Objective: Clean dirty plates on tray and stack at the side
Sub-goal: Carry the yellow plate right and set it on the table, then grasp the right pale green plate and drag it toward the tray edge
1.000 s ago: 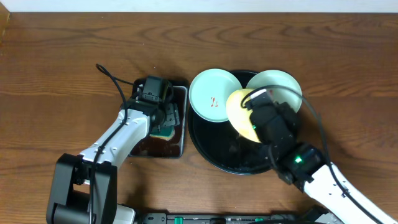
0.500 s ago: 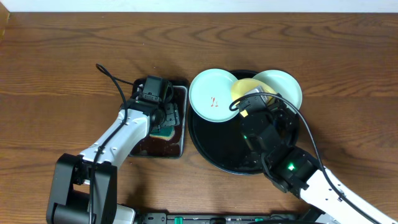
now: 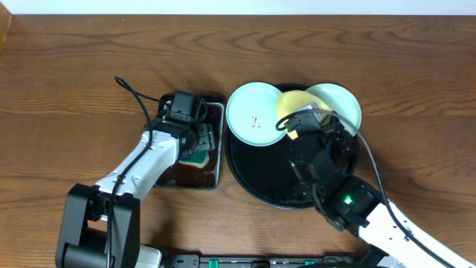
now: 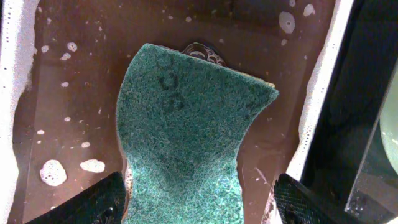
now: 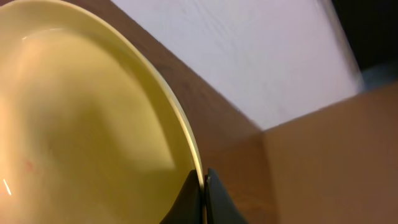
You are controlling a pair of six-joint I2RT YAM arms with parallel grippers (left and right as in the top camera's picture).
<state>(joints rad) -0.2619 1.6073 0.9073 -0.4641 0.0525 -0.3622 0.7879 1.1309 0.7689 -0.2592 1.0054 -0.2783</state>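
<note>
My right gripper is shut on the rim of the pale yellow plate and holds it tilted, off the tray. In the overhead view the yellow plate hangs over the back of the round black tray, between two mint-blue plates. The left mint plate has red smears at its centre. The right mint plate is partly hidden by my right arm. My left gripper is open, its fingers on either side of a green sponge. The sponge lies in brown liquid.
The sponge's rectangular dark tray sits left of the round tray and holds foamy brown liquid. My left arm reaches over it from the front left. The arm's black cable loops in the air above the wood table.
My right gripper has lifted the yellow plate higher, between the two mint plates. The left arm has not moved.
</note>
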